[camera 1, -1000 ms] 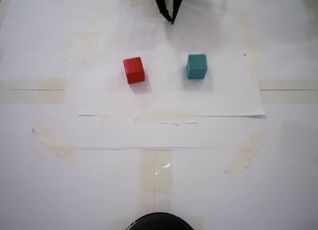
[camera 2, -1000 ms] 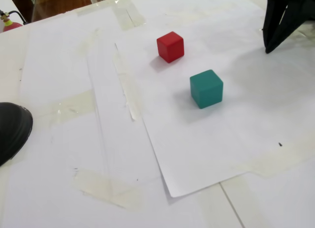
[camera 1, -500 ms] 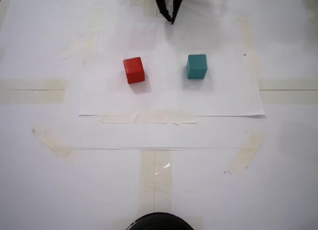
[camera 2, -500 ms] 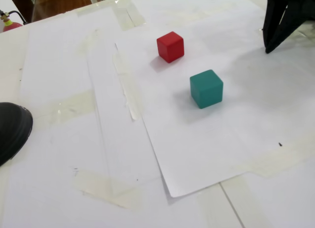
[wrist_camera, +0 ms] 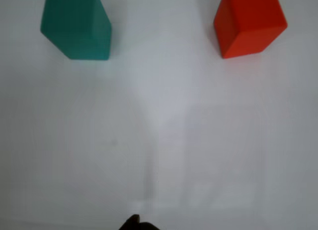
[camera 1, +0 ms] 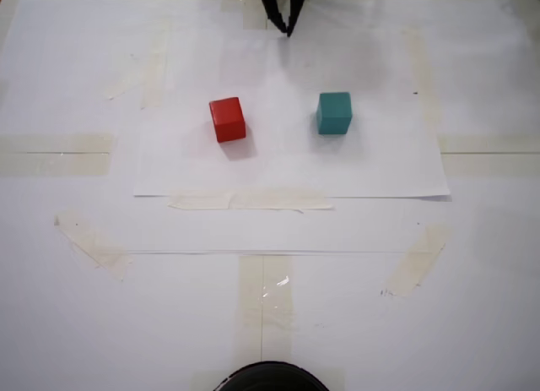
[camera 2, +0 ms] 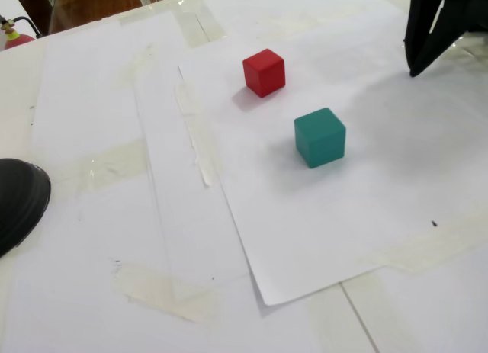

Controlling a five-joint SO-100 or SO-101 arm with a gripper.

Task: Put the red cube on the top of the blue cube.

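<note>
A makeshift test bench: white paper sheets (camera 1: pixel 287 167) taped flat over a table (camera 2: pixel 23 71).

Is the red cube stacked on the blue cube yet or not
Not stacked. The red cube sits flat on the paper, apart from the blue cube, with bare paper between them in all views.

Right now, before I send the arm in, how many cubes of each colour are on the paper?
red cube: 1
blue cube (teal): 1
Total: 2 cubes, standing apart on the paper, neither stacked nor held.
</note>
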